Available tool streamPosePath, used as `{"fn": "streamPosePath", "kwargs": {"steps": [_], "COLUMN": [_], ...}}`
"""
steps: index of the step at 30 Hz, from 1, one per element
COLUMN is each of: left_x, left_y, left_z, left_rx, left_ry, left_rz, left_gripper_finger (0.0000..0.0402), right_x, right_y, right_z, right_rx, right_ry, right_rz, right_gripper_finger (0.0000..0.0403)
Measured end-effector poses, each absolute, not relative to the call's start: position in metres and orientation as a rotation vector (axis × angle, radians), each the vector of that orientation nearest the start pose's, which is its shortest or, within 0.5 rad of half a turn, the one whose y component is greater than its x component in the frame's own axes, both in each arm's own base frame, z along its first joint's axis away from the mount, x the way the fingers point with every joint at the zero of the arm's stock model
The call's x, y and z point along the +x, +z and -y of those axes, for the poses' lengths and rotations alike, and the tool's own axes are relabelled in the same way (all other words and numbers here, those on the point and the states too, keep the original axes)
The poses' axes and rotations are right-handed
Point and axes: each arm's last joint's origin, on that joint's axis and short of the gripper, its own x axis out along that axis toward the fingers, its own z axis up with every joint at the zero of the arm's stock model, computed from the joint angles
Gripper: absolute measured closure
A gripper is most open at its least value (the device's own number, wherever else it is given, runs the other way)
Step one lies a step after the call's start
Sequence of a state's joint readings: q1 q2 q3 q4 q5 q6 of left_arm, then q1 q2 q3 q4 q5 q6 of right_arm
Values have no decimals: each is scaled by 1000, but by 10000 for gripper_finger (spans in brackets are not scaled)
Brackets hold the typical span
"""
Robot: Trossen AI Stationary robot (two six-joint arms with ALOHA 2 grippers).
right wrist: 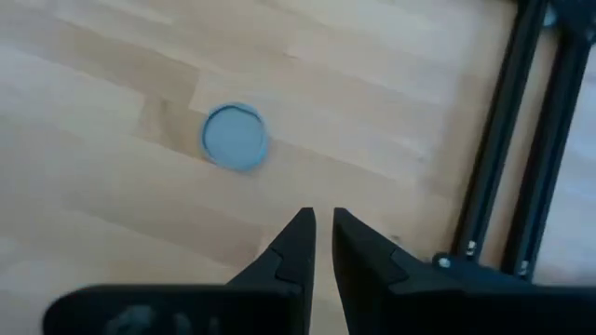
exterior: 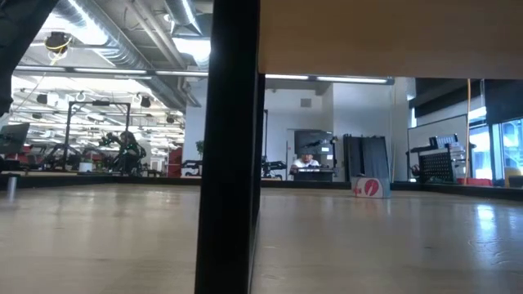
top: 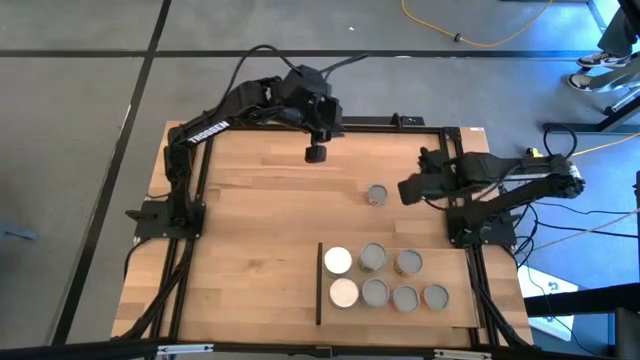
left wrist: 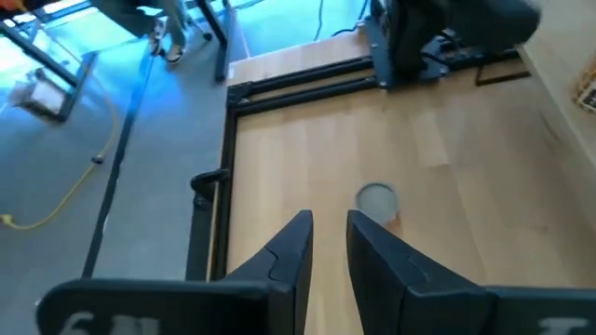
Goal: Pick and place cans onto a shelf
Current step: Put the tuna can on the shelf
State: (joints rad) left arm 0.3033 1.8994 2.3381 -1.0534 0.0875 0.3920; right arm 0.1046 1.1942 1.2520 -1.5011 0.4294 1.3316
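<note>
One silver-topped can stands alone on the wooden tabletop; it also shows in the right wrist view and the left wrist view. The shelf, a light-wood board with a dark strip along its left edge, lies at the near right. It carries several upright cans, two of them white-topped. My right gripper hovers just right of the lone can, with its fingers close together and empty. My left gripper hangs over the far middle of the table, slightly open and empty.
The black table frame runs along the table's edges, and the arm bases stand at the left and right sides. Bare wood lies left of the shelf. In the low view a dark upright bar blocks the middle.
</note>
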Motion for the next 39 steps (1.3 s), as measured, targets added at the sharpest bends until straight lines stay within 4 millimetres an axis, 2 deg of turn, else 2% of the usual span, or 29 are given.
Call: {"fn": "streamPosePath", "kwargs": {"steps": [2,9,16,22,28,39], "left_x": [362,361,361,360,360,360], "left_y": [456,457,456,456,456,456], "left_z": [-113,-116,-116,-118,-118,-118], "left_rx": [252,236,236,236,237,237], "left_ry": [104,127,126,137,137,137], "left_rz": [-640,-643,-645,-650,-650,-650], "left_gripper_finger": [340,350,350,342,344,355], "right_x": [181,200,203,205,212,231], "right_y": [319,289,258,235,218,182], "right_z": [2,23,41,59,73,94], "right_rx": [738,795,803,851,793,672], "right_ry": [-1092,-907,-900,-866,-858,-824], "right_rz": [-960,-1002,-978,-953,-984,-1121], "right_gripper_finger": [359,364,384,358,326,323]}}
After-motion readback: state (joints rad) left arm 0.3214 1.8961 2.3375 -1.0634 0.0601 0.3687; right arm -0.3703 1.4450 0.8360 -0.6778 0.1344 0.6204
